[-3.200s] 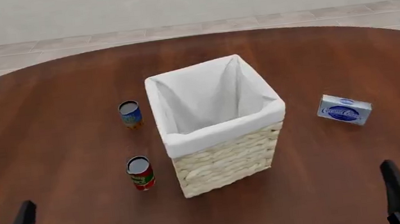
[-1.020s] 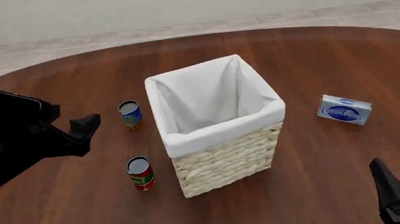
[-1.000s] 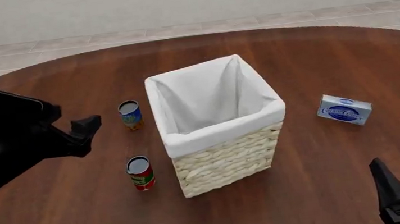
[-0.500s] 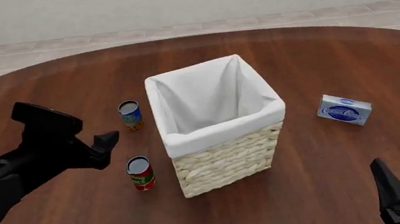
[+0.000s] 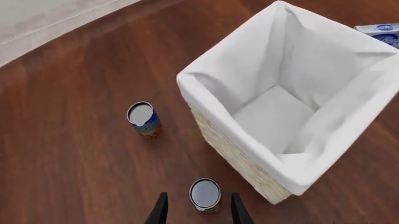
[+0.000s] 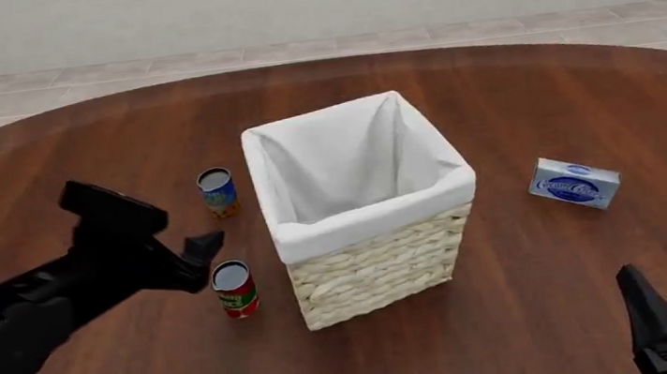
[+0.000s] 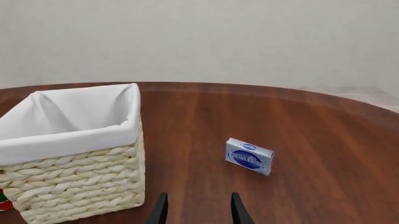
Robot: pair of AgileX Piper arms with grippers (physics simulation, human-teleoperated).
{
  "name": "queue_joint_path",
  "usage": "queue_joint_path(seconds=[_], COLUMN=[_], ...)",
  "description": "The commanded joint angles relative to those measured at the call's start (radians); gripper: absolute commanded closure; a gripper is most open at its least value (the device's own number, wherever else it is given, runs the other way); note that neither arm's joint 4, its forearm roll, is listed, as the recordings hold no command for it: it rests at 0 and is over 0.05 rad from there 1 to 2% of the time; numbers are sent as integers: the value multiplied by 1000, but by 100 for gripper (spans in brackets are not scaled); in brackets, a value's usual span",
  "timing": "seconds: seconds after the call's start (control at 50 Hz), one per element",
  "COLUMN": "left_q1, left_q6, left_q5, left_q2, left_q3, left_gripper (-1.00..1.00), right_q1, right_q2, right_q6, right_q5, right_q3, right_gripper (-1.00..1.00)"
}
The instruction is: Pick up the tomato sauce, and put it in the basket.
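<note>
The left gripper (image 5: 194, 212), jaws spread, has swung in from the bench's edge and now hangs above the small red-labelled, silver-topped tomato sauce can (image 5: 205, 195), seemingly framed between its fingertips and standing just beside the tall pale wicker basket (image 5: 232, 151); descent looks next.

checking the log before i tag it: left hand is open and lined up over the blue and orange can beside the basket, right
Not quite. The left hand is open, but it is lined up over the tomato sauce, beside the basket. The blue-and-orange can stands farther off, untouched. The left wrist view shows this, and the front view agrees.
</note>
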Motion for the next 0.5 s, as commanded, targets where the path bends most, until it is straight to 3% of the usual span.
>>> queue_joint_path(seconds=[0.02, 0.5], left_q1=[-9, 10], left_q6=[1, 33], left_q5=[-43, -120], left_q2=[43, 134], left_q3=[24, 52], left_gripper=[-100, -100], right_q1=[2, 4], right_q2=[9, -8], right_q6=[4, 9], right_q5=[-7, 9], right_q3=[0, 0], right_gripper=[-100, -100])
